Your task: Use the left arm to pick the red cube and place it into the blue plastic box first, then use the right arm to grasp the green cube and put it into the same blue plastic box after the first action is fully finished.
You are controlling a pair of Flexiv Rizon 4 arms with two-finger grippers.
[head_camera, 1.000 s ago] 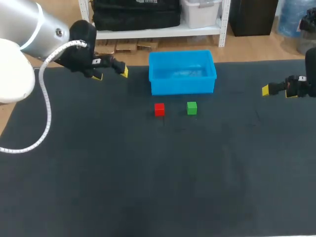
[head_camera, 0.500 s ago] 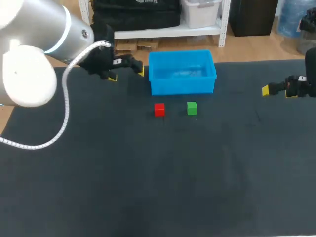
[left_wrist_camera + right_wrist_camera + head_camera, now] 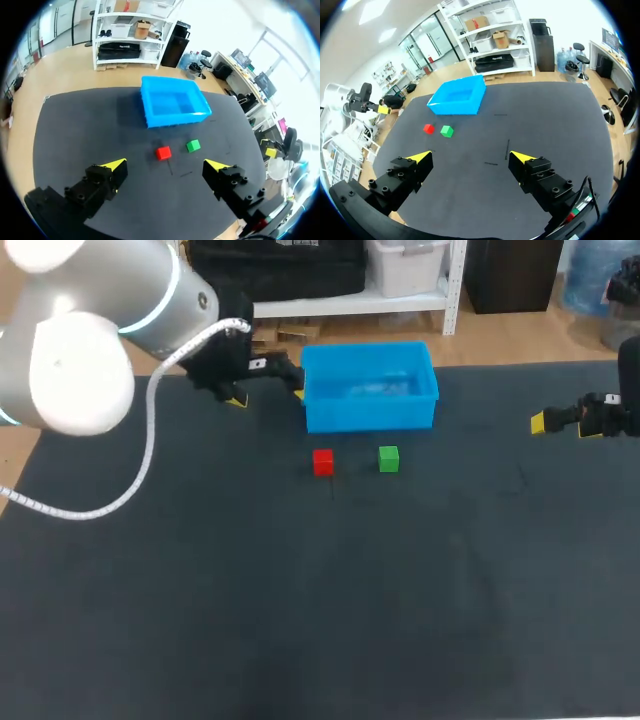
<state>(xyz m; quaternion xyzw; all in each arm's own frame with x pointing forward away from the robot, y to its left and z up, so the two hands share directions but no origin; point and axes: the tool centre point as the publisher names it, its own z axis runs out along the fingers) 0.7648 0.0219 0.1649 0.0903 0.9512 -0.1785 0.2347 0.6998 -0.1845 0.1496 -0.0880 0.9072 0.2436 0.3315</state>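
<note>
The red cube and the green cube sit side by side on the dark table mat, just in front of the blue plastic box. My left gripper hovers open and empty by the box's left wall, behind and left of the red cube. In its wrist view, the red cube, green cube and box lie ahead of the open left gripper. My right gripper stands open and empty at the table's right edge. From it, the red cube, green cube and box are far ahead of the right gripper.
The dark mat covers the whole table, and only the box and the two cubes lie on it. A white cable hangs from my left arm over the left side of the mat.
My left arm has swung to the right, bringing its open gripper up to the blue box's left wall. The right arm and both cubes have not moved.
</note>
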